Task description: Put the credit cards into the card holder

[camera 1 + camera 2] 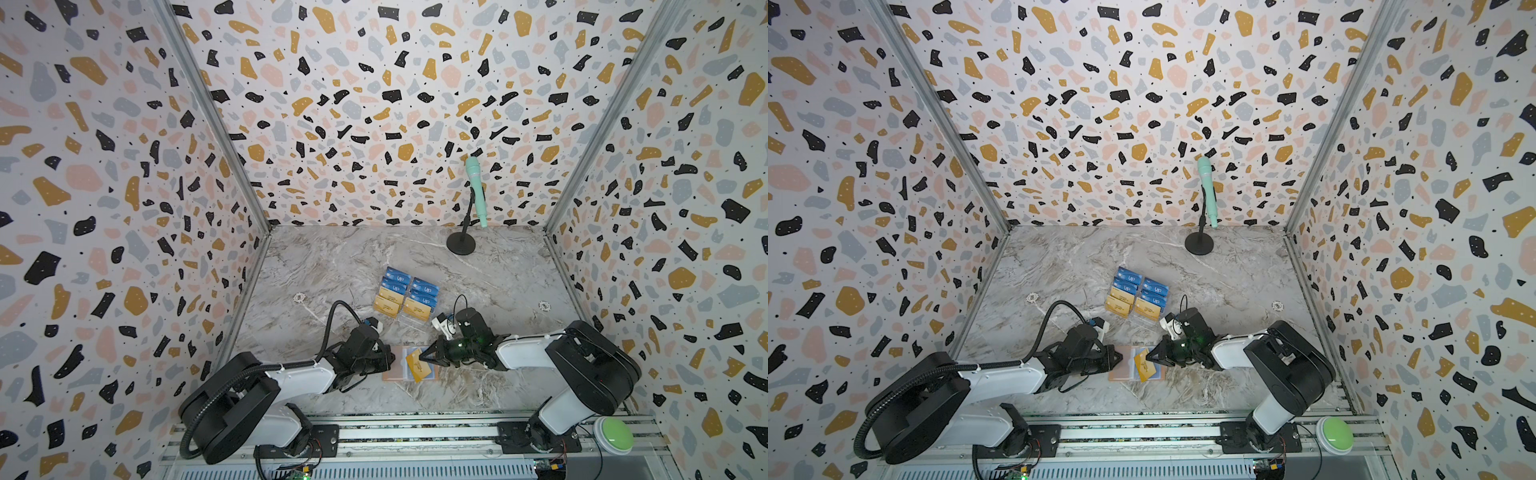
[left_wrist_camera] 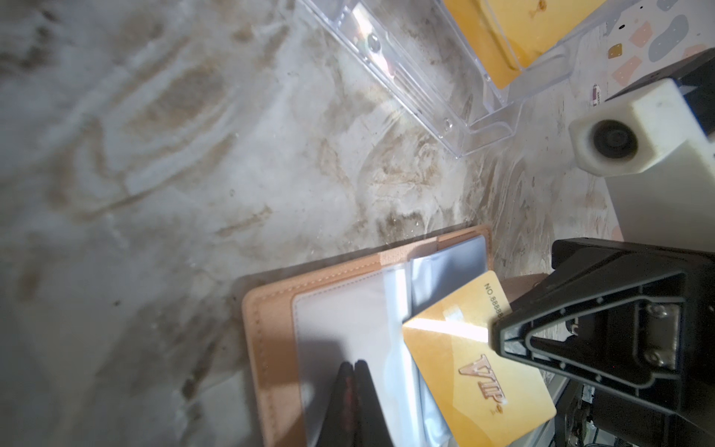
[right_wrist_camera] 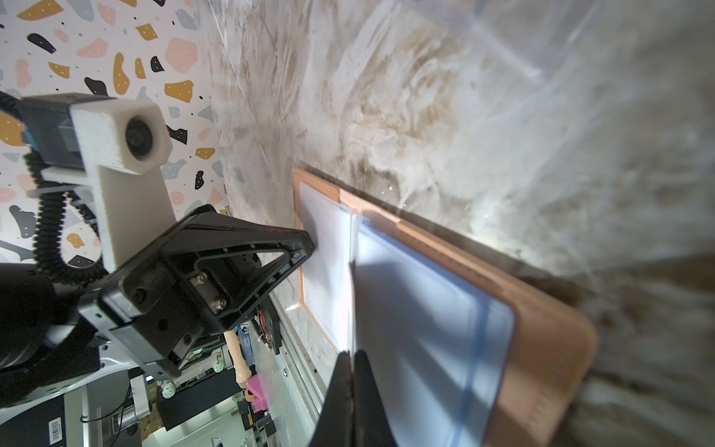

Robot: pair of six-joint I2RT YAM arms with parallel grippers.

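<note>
The salmon-pink card holder [image 1: 392, 371] [image 1: 1120, 370] lies open on the marble near the front. A gold credit card [image 1: 419, 369] [image 1: 1145, 367] [image 2: 464, 371] sits tilted over its right page of clear sleeves, and my right gripper [image 1: 422, 358] [image 1: 1148, 358] is shut on that card's edge. My left gripper [image 1: 392, 358] [image 2: 353, 364] is shut, its tips resting on the holder's left page [image 2: 332, 321] with nothing seen between them. In the right wrist view, a pale sheet extends from the right gripper [image 3: 353, 354] across the holder [image 3: 541, 348]. More blue [image 1: 397, 277] and gold credit cards [image 1: 386, 305] stand behind.
Those cards sit in a clear acrylic tiered stand [image 1: 409, 320] [image 2: 425, 89] just behind the holder. A mint microphone [image 1: 474, 187] on a black round base [image 1: 461, 243] stands at the back right. A green button [image 1: 617, 434] sits on the front rail. Patterned walls close three sides.
</note>
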